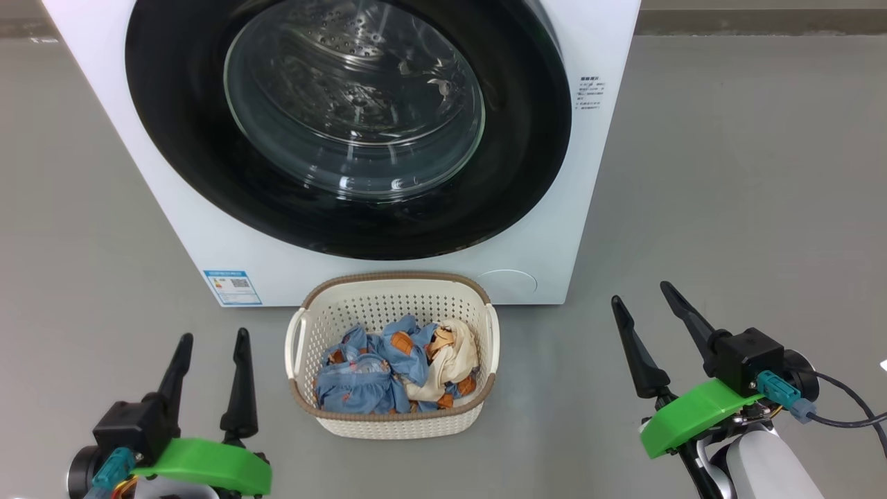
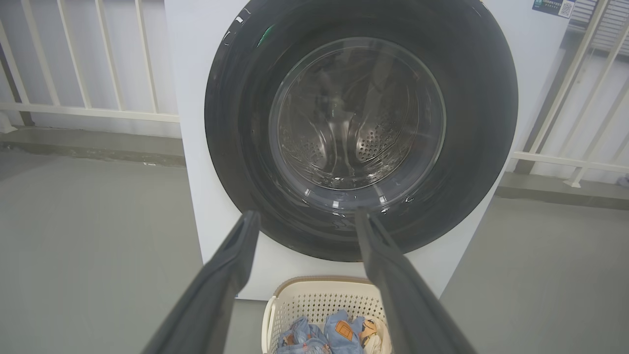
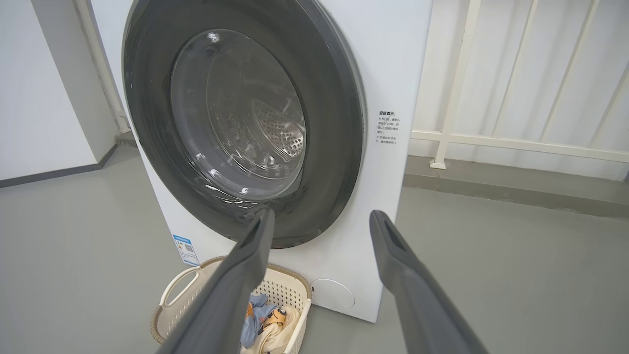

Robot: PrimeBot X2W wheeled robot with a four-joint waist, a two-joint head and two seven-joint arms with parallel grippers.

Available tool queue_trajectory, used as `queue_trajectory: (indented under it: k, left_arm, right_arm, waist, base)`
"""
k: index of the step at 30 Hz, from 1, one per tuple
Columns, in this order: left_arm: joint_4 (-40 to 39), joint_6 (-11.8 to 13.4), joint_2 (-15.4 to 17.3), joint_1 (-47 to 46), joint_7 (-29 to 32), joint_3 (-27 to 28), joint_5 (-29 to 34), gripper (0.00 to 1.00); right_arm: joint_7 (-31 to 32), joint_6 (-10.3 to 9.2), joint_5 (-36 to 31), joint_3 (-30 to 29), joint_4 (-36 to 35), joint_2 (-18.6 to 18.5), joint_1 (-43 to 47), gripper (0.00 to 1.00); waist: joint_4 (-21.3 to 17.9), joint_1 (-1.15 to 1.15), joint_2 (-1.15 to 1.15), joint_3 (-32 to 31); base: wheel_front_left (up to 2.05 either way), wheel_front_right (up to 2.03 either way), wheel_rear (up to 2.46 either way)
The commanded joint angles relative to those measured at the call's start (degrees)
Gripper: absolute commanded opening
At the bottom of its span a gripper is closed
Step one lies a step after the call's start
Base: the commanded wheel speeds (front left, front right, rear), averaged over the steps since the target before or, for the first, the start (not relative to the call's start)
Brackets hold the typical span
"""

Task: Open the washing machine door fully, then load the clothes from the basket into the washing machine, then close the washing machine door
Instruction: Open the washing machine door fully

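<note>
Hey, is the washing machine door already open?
Only slightly; the washing machine door sits ajar, its right edge standing out from the white front of the washing machine.

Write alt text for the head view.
A white washing machine, round black door slightly ajar, stands behind a cream basket of blue and cream clothes on the grey floor. The left gripper and right gripper, both open and empty, flank the basket.

The washing machine (image 1: 222, 249) stands on the floor (image 1: 727, 208), its door (image 1: 353, 104) slightly ajar at the right side. The basket (image 1: 395, 424) sits just before it, the clothes (image 1: 374, 374) inside. The left hand (image 1: 214, 334) hangs left of the basket, the right hand (image 1: 640, 292) to its right.
</note>
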Motion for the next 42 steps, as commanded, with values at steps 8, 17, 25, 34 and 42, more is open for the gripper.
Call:
queue_trajectory:
  k: [8,17,25,34,42]
  left_arm:
    - [-1.37,-0.04,0.99,-2.15,-0.36,1.74,0.01,1.00]
    - [-1.41,-0.04,0.99,-2.41,-0.36,1.71,-0.13,1.00]
    - [-1.72,0.22,0.99,-2.69,-0.36,1.97,-0.52,1.00]
    - [-2.49,0.32,0.99,-3.57,-0.36,2.21,-1.44,1.00]
    - [-3.46,0.24,0.99,-5.05,-0.36,2.36,-2.08,1.00]
  right_arm:
    - [-0.70,0.08,0.15,1.17,-1.28,-0.03,-1.42,1.00]
    - [-0.70,0.08,0.41,0.86,-1.23,-0.29,-1.64,1.00]
    - [-0.70,0.08,0.42,0.39,-1.21,-0.22,-2.19,1.00]
    - [-0.70,0.08,1.02,-0.78,-0.92,-1.39,-5.42,1.00]
    - [-0.70,0.08,2.62,-3.51,-2.74,-3.58,-9.95,0.69]
  waist:
    - [0.05,0.00,0.00,0.32]
    - [0.30,0.00,0.00,0.68]
    - [0.52,0.00,0.00,1.30]
    - [1.37,0.00,0.00,3.65]
    - [2.29,0.00,0.00,7.10]
  base:
    - [0.00,0.00,0.00]
    - [0.00,0.00,0.00]
    - [0.00,0.00,0.00]
    - [0.00,0.00,0.00]
    - [0.00,0.00,0.00]
